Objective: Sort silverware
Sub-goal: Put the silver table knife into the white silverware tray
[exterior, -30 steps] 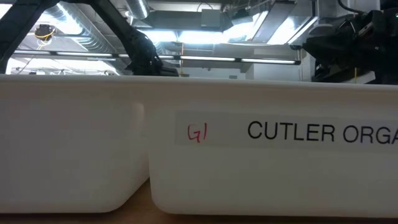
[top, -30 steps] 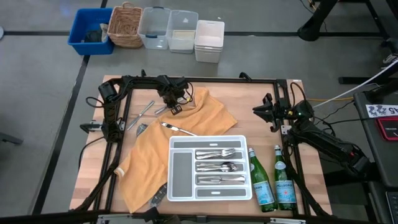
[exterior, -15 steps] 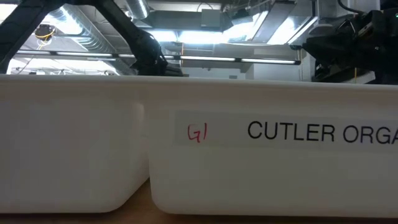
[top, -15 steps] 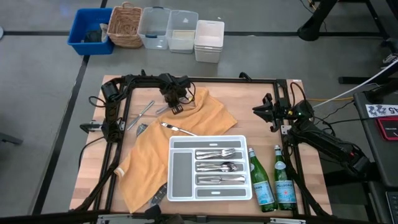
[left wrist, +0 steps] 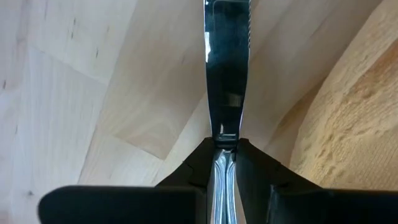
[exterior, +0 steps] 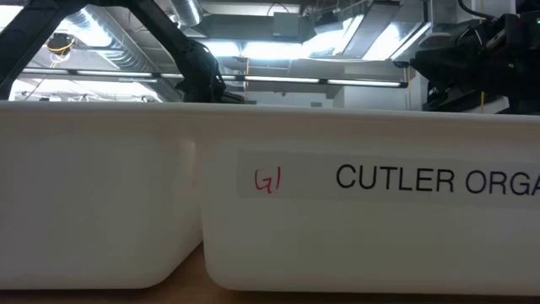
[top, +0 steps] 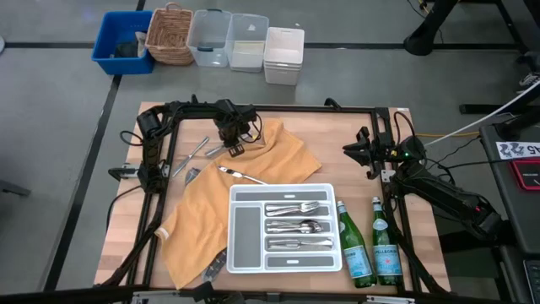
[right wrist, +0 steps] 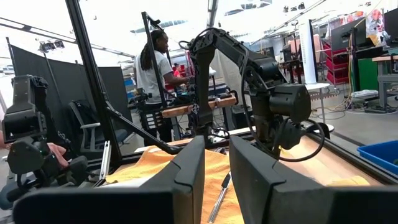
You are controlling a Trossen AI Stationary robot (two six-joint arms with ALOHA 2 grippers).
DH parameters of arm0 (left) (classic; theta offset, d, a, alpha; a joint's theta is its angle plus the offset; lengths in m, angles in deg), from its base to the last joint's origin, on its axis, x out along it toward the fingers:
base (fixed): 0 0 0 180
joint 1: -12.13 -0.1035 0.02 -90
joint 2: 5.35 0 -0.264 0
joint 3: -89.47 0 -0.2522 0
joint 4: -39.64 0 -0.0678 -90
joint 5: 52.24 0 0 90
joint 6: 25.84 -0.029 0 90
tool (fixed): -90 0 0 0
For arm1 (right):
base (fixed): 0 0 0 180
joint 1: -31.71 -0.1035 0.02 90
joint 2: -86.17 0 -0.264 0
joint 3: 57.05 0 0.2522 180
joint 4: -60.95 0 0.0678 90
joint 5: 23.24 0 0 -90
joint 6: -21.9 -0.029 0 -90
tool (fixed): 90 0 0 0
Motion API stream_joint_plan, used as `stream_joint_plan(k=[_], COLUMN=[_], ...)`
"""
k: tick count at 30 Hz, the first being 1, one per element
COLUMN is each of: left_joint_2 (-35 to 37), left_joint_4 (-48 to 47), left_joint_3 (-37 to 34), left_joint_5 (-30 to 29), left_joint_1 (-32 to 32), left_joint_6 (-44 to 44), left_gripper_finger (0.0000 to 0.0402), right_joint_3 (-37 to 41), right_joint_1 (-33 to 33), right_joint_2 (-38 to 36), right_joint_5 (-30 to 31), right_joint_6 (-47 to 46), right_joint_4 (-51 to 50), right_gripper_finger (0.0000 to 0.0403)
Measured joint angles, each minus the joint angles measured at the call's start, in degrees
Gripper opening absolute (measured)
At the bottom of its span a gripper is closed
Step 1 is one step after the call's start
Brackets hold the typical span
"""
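High view: left gripper (top: 234, 145) sitting at the bench's far edge, shifted slightly from a second ago, now over bare wood beside the rumpled orange cloth (top: 253, 194).
Meaning for task: judging a pick just made, carry to the white divided plastic tray (top: 287, 263) coming next.
Left gripper state: narrowly parted, clamping the shiny silver table knife (left wrist: 226, 81) by its handle, blade pointing forward.
Right gripper (top: 359, 152): waiting at the bench's right side, partly parted, holding nothing.
Other silverware: lying loose on wood (top: 196, 152) and sorted in tray.
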Motion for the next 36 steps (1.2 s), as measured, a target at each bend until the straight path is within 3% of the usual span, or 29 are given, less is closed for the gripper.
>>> stream_joint_plan(k=[18, 27, 36], left_joint_2=[6.9, 8.5, 8.5], left_joint_4=[-4.5, -4.6, 7.8], left_joint_3=[1.4, 9.8, 14.6], left_joint_5=[0.9, 8.8, 16.6], left_joint_1=[1.0, 6.7, 17.0], left_joint_6=[5.2, 9.1, 16.4], left_gripper_finger=[0.0043, 0.0043, 0.0043], right_joint_3=[0.0, 0.0, 0.0], right_joint_1=[0.0, 0.0, 0.0], right_joint_2=[0.0, 0.0, 0.0], right_joint_5=[0.0, 0.0, 0.0], right_joint_6=[0.0, 0.0, 0.0], right_joint_4=[-0.3, -0.7, -3.2], right_gripper_finger=[0.0078, 0.0078, 0.0078])
